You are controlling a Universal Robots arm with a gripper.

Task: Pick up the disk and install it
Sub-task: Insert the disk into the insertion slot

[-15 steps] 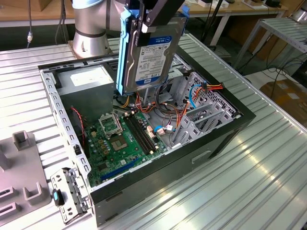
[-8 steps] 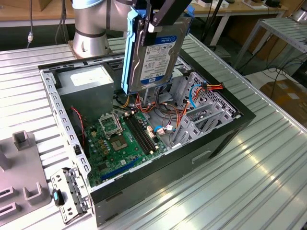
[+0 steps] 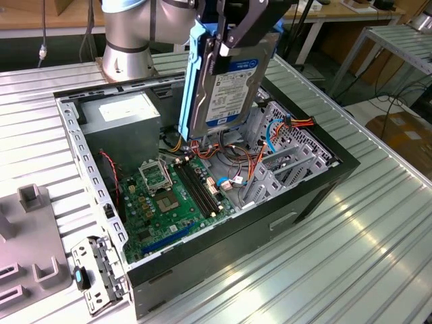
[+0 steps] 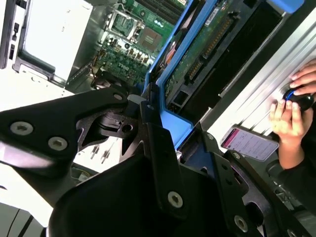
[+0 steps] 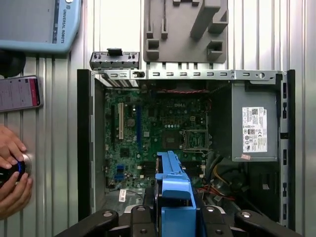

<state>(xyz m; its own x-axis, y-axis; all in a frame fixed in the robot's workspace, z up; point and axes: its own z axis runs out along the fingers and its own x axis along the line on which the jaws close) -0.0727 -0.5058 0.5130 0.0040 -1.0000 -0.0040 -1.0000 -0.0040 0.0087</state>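
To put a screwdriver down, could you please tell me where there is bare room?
Bare: the ribbed table along the black wall of the case. Crowded: inside it, by the grey fixture, and around the phone and hands.

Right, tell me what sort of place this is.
Probably a robotics lab or test workshop. An open black desktop computer case sits on a ribbed silver metal table, the arm's black claw holds a flat silver-grey metal hard drive with blue side rails above it, and wooden desks stand behind.

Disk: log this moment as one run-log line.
fingers: shut on disk | disk: on edge, held above open computer case | install: not yet seated
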